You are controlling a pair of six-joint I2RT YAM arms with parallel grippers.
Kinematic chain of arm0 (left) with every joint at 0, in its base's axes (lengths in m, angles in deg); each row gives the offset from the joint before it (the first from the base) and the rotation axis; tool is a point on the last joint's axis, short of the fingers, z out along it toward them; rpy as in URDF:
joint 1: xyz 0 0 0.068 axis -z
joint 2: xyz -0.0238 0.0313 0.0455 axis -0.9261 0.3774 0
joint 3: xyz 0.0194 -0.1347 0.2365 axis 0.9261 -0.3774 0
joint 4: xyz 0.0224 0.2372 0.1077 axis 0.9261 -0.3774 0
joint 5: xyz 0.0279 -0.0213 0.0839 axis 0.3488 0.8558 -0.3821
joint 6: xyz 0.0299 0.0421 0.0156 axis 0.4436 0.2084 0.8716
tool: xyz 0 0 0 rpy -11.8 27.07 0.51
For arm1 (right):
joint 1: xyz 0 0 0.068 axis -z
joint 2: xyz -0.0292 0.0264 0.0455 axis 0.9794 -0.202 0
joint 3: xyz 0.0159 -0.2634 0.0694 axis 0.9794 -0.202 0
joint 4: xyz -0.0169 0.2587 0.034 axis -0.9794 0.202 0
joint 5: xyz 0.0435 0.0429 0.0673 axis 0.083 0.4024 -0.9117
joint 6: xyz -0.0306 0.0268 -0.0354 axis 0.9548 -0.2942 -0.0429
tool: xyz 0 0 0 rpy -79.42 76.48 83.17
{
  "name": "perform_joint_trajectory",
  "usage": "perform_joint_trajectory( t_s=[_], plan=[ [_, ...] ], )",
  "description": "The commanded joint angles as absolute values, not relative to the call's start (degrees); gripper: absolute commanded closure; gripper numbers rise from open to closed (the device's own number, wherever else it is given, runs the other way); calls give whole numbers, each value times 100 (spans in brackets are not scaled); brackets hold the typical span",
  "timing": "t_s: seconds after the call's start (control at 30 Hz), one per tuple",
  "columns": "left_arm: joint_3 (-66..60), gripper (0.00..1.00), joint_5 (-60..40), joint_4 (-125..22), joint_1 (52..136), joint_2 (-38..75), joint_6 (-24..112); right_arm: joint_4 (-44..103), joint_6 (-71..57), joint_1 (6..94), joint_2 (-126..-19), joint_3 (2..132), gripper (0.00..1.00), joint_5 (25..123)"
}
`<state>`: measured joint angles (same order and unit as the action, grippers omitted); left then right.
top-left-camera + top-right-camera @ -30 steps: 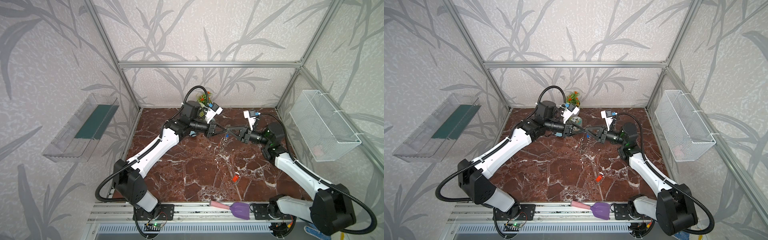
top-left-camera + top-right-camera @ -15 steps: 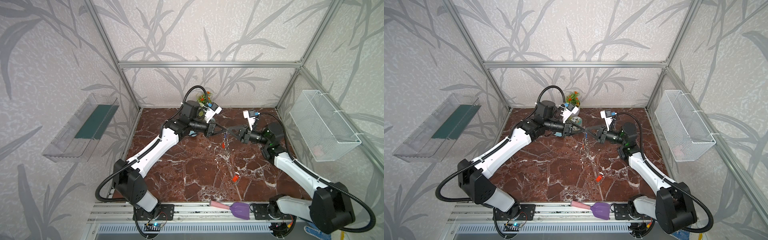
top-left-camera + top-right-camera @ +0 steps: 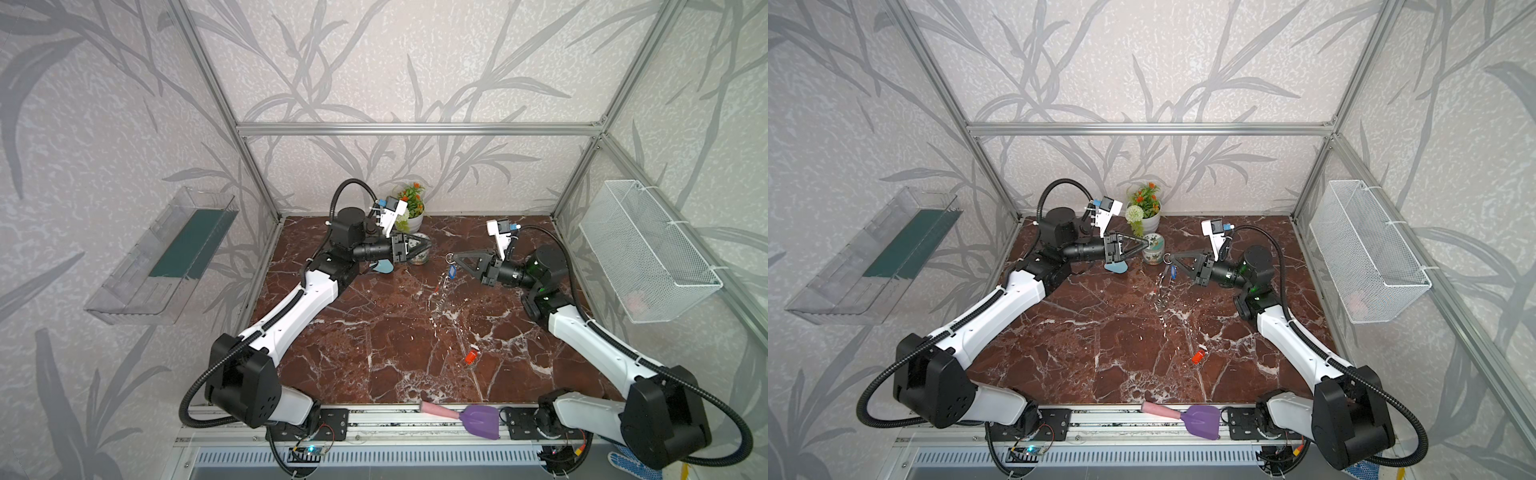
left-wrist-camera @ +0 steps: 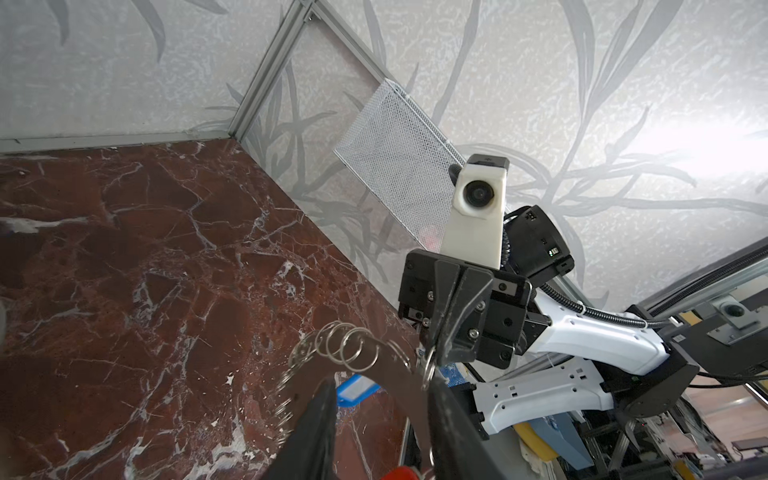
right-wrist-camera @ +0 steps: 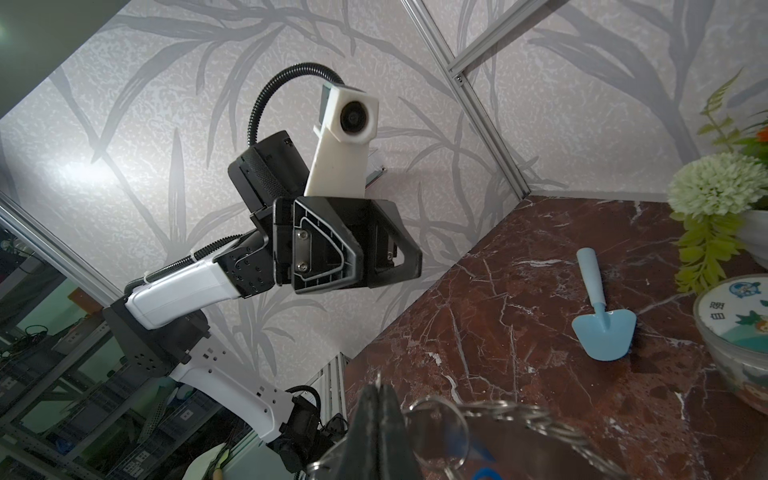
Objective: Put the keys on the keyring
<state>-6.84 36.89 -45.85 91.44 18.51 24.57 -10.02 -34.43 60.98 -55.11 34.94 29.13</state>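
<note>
Bench [image 3: 374,332]: red-brown marble with white veins, in a cell of aluminium posts and grey leaf-print walls. Clock read in the top views from bench centre, 12 at the back wall. Left wall, 9 o'clock: clear tray [image 3: 166,257] with a green liner. Right wall, 3 o'clock: white wire basket [image 3: 648,253]. Back edge, 12 o'clock: flower pot [image 3: 411,216], with a patterned cup [image 3: 1152,253] just in front of it. Blue trowel [image 5: 604,332] lies flat at 11 o'clock, partly under the left arm. Purple trowel [image 3: 478,419] with a pink handle lies on the front rail at 6 o'clock. Right claw [image 3: 454,257], 1 o'clock, raised off the bench: jaws pressed together, pinching one small split ring of the keyring [image 4: 347,347]. The keyring hangs edge-on at 6 o'clock of that claw's tip, clear of the marble. Blue key [image 3: 452,272] hangs against the keyring just under the tip; which ring carries it cannot be told. Left claw [image 3: 428,246], 12 o'clock, beside the cup: fingers [image 4: 320,428] parted, nothing between them. It sits at 10 o'clock of the right claw, near the keyring but apart from it. Red key [image 3: 471,356] lies loose on the bench at 5 o'clock, well apart from both claws.
</note>
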Motion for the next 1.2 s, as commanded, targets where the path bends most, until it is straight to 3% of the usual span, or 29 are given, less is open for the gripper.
perform_joint_trajectory(
  t_s=[0.0,0.27,0.6,1.17],
  plan=[
    [-910,55,4002,-4046,9183,1663,2006,-1167,-3497,6059,-5356,3604,100,2961],
    [-1027,48,4079,-4149,9684,1754,2245,-1534,-3617,6024,-5505,3569,100,2904],
    [-850,73,4114,-3733,9915,2096,1959,-1709,-3723,6015,-5612,3552,100,2799],
    [-894,92,4080,-3419,9928,2106,1673,-1911,-3811,5963,-5734,3516,100,2727]
  ],
)
